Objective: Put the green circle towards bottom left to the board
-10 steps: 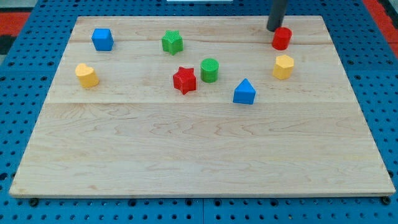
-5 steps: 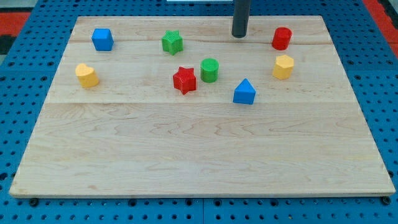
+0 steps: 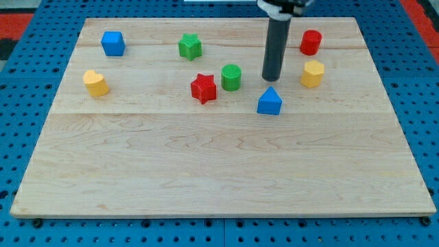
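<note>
The green circle (image 3: 231, 77) stands upright on the wooden board (image 3: 219, 165), a little above and right of the board's middle. A red star (image 3: 204, 88) sits close to its lower left, apart from it. My tip (image 3: 271, 78) rests on the board to the right of the green circle, with a clear gap between them. It is just above the blue triangle (image 3: 269, 101) and does not touch it.
A green star (image 3: 190, 46) lies at the view's top, a blue cube (image 3: 112, 43) at the top left, a yellow block (image 3: 95, 83) at the left. A red cylinder (image 3: 311, 42) and a yellow hexagon (image 3: 312, 73) stand at the right.
My tip has moved from beside the red cylinder leftward along the top of the board, then down to the spot right of the green circle. No block has moved.
</note>
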Robot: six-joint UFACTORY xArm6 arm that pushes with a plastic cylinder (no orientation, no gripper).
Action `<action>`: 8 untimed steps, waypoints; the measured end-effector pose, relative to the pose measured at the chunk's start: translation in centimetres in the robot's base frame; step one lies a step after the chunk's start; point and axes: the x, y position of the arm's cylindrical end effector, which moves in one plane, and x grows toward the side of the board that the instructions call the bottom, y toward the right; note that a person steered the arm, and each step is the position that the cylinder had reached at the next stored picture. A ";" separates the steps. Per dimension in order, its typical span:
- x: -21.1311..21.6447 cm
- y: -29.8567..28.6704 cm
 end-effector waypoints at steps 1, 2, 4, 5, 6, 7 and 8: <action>0.7 1.9; 1.4 2.5; 2.8 -2.2; 2.8 -2.9; -0.4 -3.2; -1.9 -5.4; -3.4 -9.7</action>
